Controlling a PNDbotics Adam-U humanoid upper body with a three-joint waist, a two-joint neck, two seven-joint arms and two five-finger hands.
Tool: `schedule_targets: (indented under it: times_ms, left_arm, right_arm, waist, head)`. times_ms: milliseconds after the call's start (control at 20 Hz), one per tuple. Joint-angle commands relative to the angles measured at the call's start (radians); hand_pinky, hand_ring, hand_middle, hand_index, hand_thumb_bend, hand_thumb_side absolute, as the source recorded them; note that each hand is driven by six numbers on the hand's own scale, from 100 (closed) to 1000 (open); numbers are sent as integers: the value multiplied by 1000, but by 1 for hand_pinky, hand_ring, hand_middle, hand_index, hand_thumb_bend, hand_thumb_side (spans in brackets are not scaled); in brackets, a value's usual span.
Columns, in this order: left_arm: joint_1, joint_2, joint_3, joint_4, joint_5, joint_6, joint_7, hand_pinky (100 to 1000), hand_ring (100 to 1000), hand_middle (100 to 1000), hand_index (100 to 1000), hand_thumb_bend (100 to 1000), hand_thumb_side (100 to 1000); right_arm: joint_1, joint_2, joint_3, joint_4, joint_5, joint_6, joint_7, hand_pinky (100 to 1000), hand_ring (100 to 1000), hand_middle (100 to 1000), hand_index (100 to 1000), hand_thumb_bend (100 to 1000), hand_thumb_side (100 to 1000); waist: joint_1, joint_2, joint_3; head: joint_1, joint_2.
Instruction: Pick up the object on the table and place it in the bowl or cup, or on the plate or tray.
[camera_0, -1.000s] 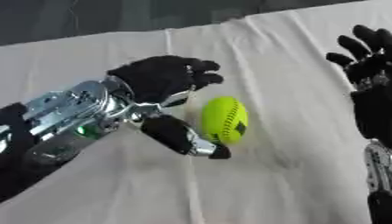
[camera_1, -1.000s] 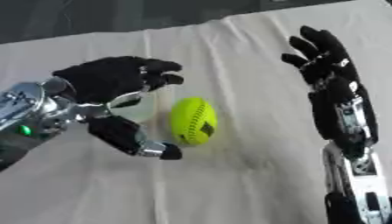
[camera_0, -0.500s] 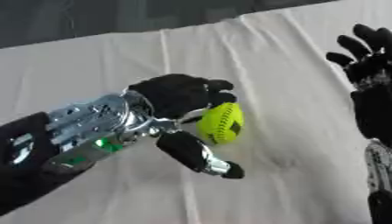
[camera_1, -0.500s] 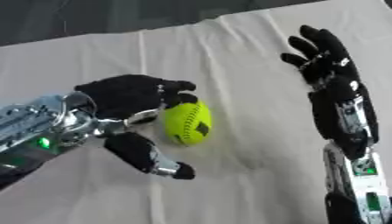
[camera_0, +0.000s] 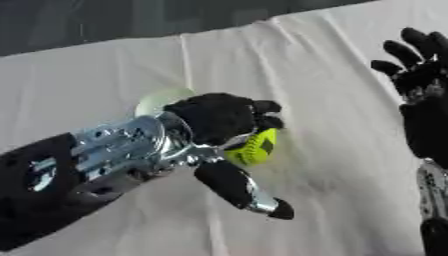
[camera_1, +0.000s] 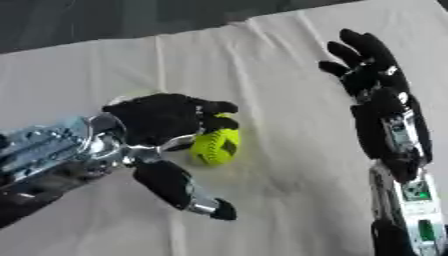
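One ball (camera_1: 215, 146), yellow-green with dark markings, lies on the tabletop (camera_1: 289, 190), which is covered by a wrinkled off-white cloth. One pale round rim, a cup (camera_0: 163, 100) or bowl by the look of it, shows just behind the left hand; most of it is hidden. Two hands in view.

Left hand (camera_0: 219, 117): comes in from the lower left, palm down over the ball. Fingers (camera_1: 216, 107) are held open over the ball's top; the thumb (camera_0: 238, 189) sticks out toward the camera, below and beside the ball, not touching it. The upper part of the ball is covered by the fingers; its lower right part shows. Fingers appear to touch the ball, but the hand does not fully enclose it. The ball is resting on the cloth.

Right hand (camera_1: 367, 62): at the right edge, fingers straight and spread, pointing away, holding nothing. Well apart from the ball.

Change from 1.0 s ago: the left hand was then beside the ball, to its left, with a gap between fingers and ball. At 0.5 s ago the fingers had reached the ball's top. Now they reach farther over it, still open. The pale rim was partly visible earlier. Right hand unchanged in pose.
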Motion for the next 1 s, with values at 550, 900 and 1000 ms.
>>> schedule_targets:
  times_ms: [550,900,1000]
  left_arm:
    - [-118,0,122,-14,-72,46,-245,735,834,1000,874,713,914]
    - [-136,-16,137,-14,-33,138,-294,719,819,1000,862,713,893]
    - [-139,-19,138,-14,-33,154,-294,716,817,1000,858,712,894]
  right_arm:
    - [-11,-11,1,-22,-4,0,11,874,939,952,1000,100,854]
    - [-13,-9,4,-24,-6,4,16,873,936,952,1000,100,854]
    - [-14,-9,5,-24,-7,5,17,873,936,952,1000,100,854]
  waist:
    - [1,-24,4]
    - [6,-26,2]
    - [7,-26,2]
  head:
    - [-17,10]
    - [-26,30]
    - [-28,33]
